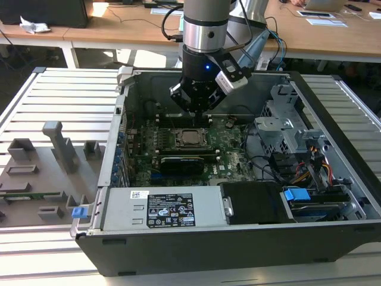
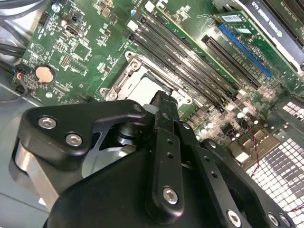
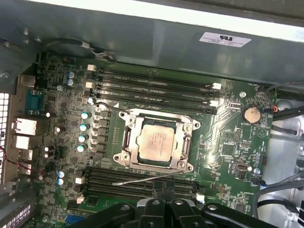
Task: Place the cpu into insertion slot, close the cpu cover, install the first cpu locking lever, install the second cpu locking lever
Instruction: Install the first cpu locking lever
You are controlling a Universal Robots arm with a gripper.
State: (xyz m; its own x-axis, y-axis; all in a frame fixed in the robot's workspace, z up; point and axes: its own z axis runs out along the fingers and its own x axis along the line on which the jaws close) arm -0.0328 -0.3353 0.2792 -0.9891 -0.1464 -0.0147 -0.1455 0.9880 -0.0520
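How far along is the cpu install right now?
Done: cpu sits under the closed cover. In hand: the pincer hovers beside a loose lever lying across the memory slots. Left: that lever isn't latched; the other I can't judge.

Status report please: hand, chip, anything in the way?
Hand low beside the socket. Chip in socket, cover down. One thin lever out across the slots near the hand.

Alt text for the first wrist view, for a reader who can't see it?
The cpu sits in the insertion slot on a green motherboard, with the cpu cover lying flat around it. A thin wire lever angles out beside the socket, and the gripper, shut, hangs close by.
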